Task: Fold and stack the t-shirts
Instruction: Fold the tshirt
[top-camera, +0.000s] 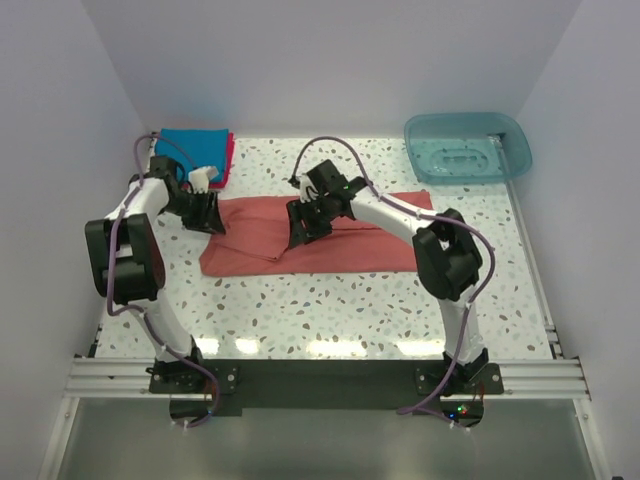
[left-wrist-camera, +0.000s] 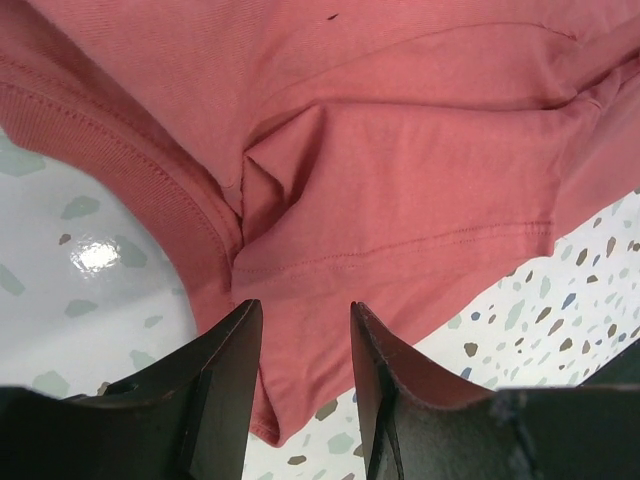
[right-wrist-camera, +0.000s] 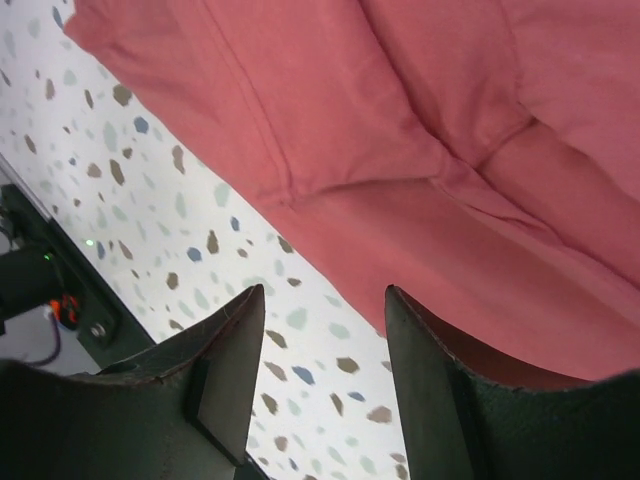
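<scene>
The salmon-red t-shirt (top-camera: 340, 245) lies partly folded across the middle of the table. My left gripper (top-camera: 212, 215) is over its left end, open; the left wrist view shows the fingers apart above a bunched hem of the shirt (left-wrist-camera: 400, 150), with my left gripper (left-wrist-camera: 305, 320) holding nothing. My right gripper (top-camera: 300, 228) is over the shirt's middle, open and empty; in the right wrist view my right gripper (right-wrist-camera: 325, 300) hangs above bare table at the edge of the shirt (right-wrist-camera: 400, 120). The bright blue t-shirt (top-camera: 190, 148) lies folded at the back left on the crimson-pink t-shirt (top-camera: 230, 158).
A translucent teal plastic tub (top-camera: 468, 147) stands at the back right corner. White walls close in the table on the left, back and right. The speckled table (top-camera: 330, 310) shows bare in front of the salmon shirt.
</scene>
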